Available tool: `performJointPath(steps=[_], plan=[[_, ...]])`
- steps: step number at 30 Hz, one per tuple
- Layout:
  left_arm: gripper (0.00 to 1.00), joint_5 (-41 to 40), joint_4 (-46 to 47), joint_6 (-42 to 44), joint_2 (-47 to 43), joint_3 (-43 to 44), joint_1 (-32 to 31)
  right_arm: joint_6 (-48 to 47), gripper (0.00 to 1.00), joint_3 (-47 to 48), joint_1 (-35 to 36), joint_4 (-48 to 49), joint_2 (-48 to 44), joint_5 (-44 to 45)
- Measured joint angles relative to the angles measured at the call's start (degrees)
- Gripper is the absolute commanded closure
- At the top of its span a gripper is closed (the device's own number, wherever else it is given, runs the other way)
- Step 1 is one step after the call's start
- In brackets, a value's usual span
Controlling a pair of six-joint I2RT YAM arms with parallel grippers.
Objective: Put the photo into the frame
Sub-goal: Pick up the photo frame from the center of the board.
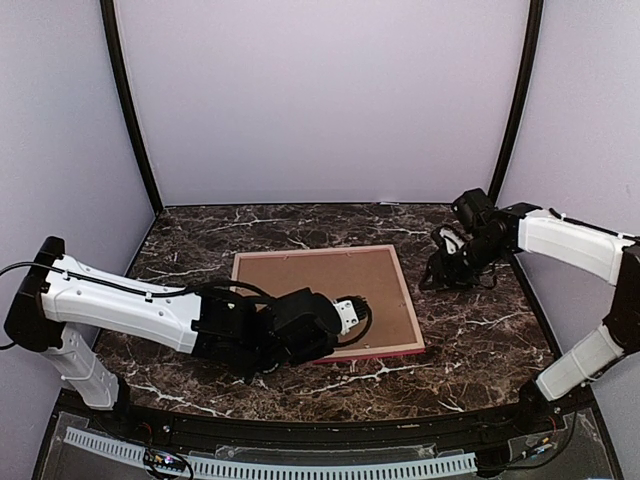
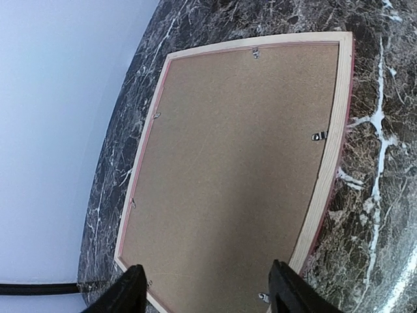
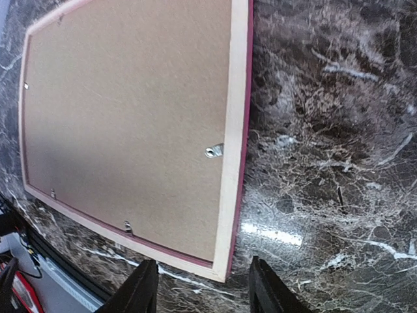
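On the left side of the table (image 1: pixel 180 375), the left gripper (image 2: pixel 207 280) hangs low over the near part of the frame (image 2: pixel 329 169). Its two fingers stand apart with nothing between them.

In the middle, the frame lies flat and face down. It shows a pale wood back rim, a thin pink outer edge, and the brown backing board (image 2: pixel 241 163) filling the opening. Small metal clips (image 2: pixel 318 136) sit along the rim, and this one reaches over the board.

The photo does not show in any view, so it is not possible to tell if it already lies under the board. If it does, probably only the fastening of the clips is left.

On the right, the right gripper (image 3: pixel 203 280) hovers over the table near the right edge of the frame. Its fingers are also apart and hold nothing.
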Motion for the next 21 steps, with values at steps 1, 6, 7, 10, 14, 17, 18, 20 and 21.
performJointPath(steps=[1,6,7,10,14,17,18,20,21], plan=[[0.22,1.01,0.37,-0.39,0.0,-0.31,0.35,0.28,0.48,-1.62,0.22,0.85,0.68,0.2],[0.13,6.91,2.73,-2.1,0.0,-1.9,2.49,0.68,0.45,-5.95,2.36,4.98,4.37,2.56],[0.12,8.26,3.17,-2.45,0.0,-2.32,3.17,0.68,0.45,-6.29,2.62,5.6,4.94,2.99],[0.09,12.44,4.28,-3.78,-0.02,-3.76,5.4,0.68,0.45,-7.13,3.91,7.74,7.08,4.85],[0.05,16.65,5.38,-5.16,-0.02,-5.35,7.69,0.66,0.47,-7.21,5.49,9.77,9.9,7.15],[0.04,18.91,6.4,-6.01,-0.02,-6.43,8.72,0.63,0.5,-7.21,6.67,11.04,12.31,8.92],[0.04,19.61,6.51,-6.23,-0.02,-6.69,8.9,0.61,0.52,-7.21,7.08,11.34,13.09,9.42],[0.03,20.61,6.86,-6.47,-0.02,-7.15,9.16,0.57,0.58,-7.19,7.8,11.91,14.51,10.47],[0.03,21.16,7.02,-6.6,-0.02,-7.34,9.31,0.79,0.62,-7.19,8.11,12.37,15.21,10.8]])
